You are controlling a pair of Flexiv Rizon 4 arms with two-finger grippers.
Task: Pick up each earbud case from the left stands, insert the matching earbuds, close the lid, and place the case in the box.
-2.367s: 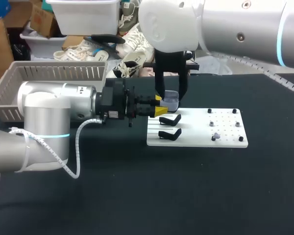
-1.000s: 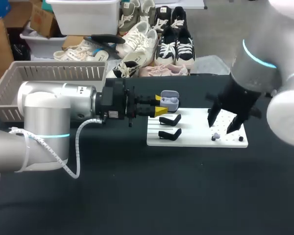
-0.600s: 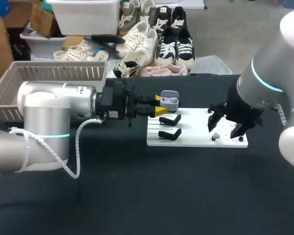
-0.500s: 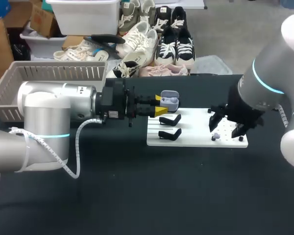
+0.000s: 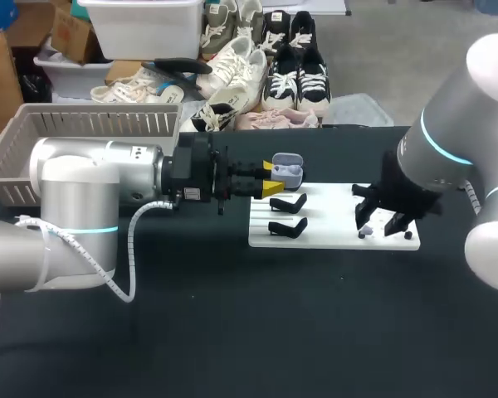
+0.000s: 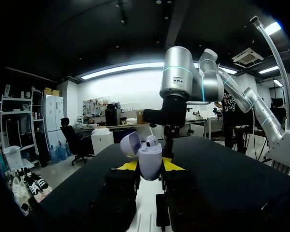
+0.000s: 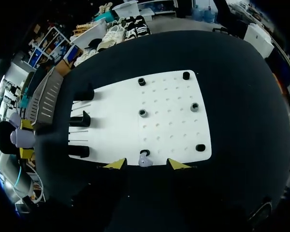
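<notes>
My left gripper [image 6: 150, 166] is shut on a lavender earbud case [image 6: 150, 161], held upright with its lid open and one earbud [image 6: 151, 141] seated inside. In the head view the earbud case [image 5: 287, 174] hangs over the back left corner of the white board [image 5: 324, 234]. My right gripper [image 7: 147, 164] stands open low over the board's front edge, with a small lavender earbud [image 7: 144, 160] on a peg between its fingers, touched by neither. In the head view the right gripper [image 5: 380, 222] is at the board's right part.
Black stands [image 5: 287, 203] [image 5: 287, 226] sit on the board's left side, empty. Several black pegs [image 7: 195, 107] dot its right half. A grey slatted basket [image 5: 83, 124] stands at the table's back left. Dark tabletop surrounds the board.
My right gripper has come well down toward the board's front right and its fingers widened, then narrowed again. The left arm and the case have kept still.
</notes>
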